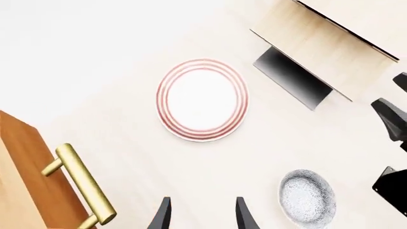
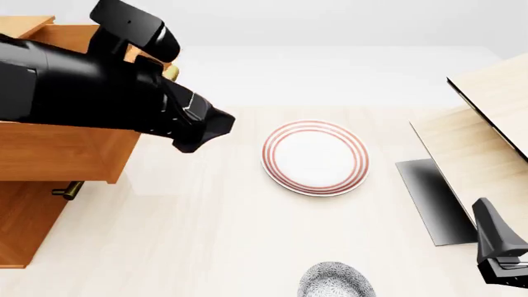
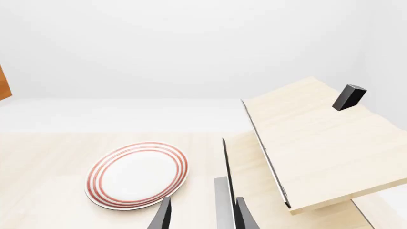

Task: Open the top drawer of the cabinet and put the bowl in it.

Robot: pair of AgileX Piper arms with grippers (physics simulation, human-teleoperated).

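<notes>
- The cabinet (image 2: 49, 154) stands at nine o'clock in our front view. Its top drawer (image 2: 58, 145) juts out over a lower brass handle (image 2: 68, 190), so we judge it already pulled open.
- Our left gripper (image 1: 202, 214) hangs above the surface just beside the drawer, fingers apart and holding nothing. The left arm (image 2: 99, 93) hides much of the drawer's inside.
- The ringed plate (image 2: 315, 157) lies at the centre, well apart from both arms.
- The bowl (image 2: 334, 281) sits on the surface at six o'clock, upright and round, so no long axis matters. It lies between the arms; we judge the right nearer.
- Our right gripper (image 3: 202, 213) at five o'clock has its fingers apart and empty, aimed past the bowl toward the pale unit (image 2: 486, 124) at three o'clock.
</notes>
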